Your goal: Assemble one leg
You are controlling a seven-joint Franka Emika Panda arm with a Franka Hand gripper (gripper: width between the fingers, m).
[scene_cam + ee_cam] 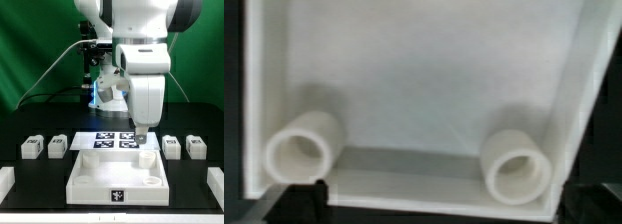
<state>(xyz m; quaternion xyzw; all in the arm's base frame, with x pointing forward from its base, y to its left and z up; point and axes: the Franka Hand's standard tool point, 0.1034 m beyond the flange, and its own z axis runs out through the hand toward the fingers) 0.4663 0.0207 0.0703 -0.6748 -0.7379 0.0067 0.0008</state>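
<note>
Four legs, small white blocks with tags, lie in a row on the black table: two at the exterior view's left (pixel 30 148) (pixel 58 147) and two at its right (pixel 170 147) (pixel 195 147). My gripper (pixel 145 134) hangs above the far right part of the large white square tray-like part (pixel 100 178), away from every leg. In the wrist view my gripper (pixel 446 206) is open and empty. Its dark fingertips (pixel 299 203) stand wide apart over the tray part's wall (pixel 420 172). Two round sockets (pixel 301 150) (pixel 518 165) show inside the part. No leg shows in the wrist view.
The marker board (pixel 113 140) lies just behind the tray-like part, under the arm. White pieces sit at the table's near left edge (pixel 5 181) and near right edge (pixel 216 181). Cables and a lit rig stand at the back (pixel 95 75).
</note>
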